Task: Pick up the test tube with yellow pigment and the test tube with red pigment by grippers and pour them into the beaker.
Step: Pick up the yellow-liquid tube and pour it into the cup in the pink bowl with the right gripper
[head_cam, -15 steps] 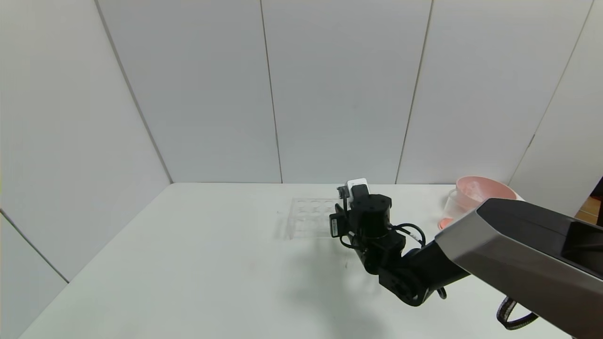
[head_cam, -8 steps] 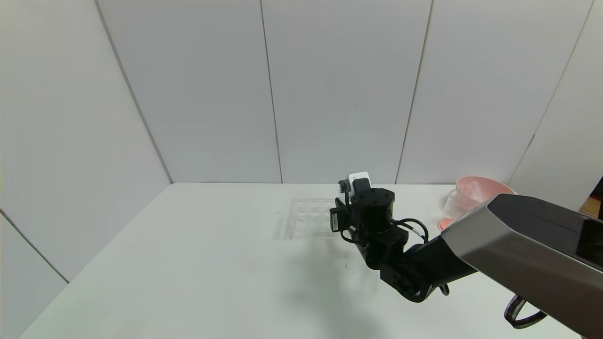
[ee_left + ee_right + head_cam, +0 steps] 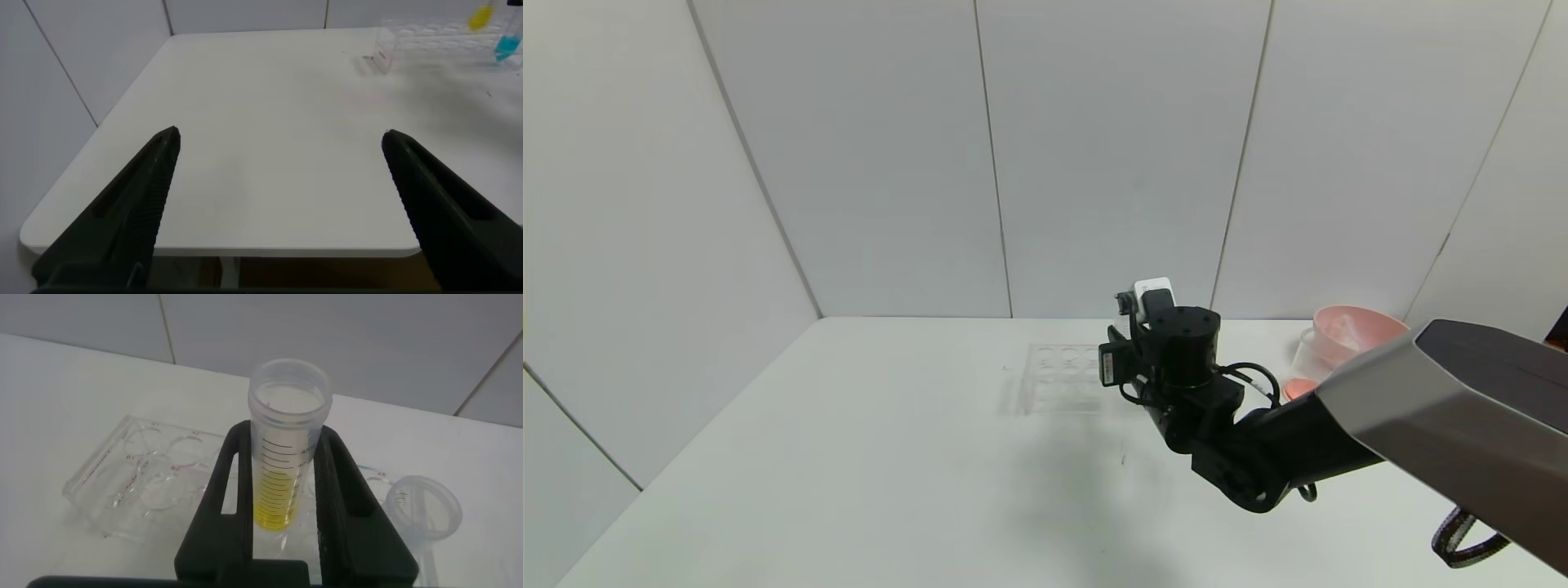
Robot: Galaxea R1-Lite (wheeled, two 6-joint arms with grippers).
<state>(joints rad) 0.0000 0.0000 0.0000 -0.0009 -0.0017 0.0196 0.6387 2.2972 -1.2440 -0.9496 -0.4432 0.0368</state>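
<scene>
My right gripper [image 3: 288, 527] pinches the test tube with yellow pigment [image 3: 286, 445] upright above the clear rack [image 3: 151, 478]. My left gripper [image 3: 278, 204] hangs spread wide, holding nothing, over the table [image 3: 270, 122].

1. My left gripper [image 3: 278, 204]: fingers spread wide apart, nothing between them, hanging over the near edge of the white table [image 3: 261, 122].
2. Clear tube rack [image 3: 437, 41] at 1 o'clock, far side of the table.
3. Yellow tube [image 3: 480, 16] above the rack's far end; blue-liquid tube [image 3: 507, 47] just beside it.
</scene>
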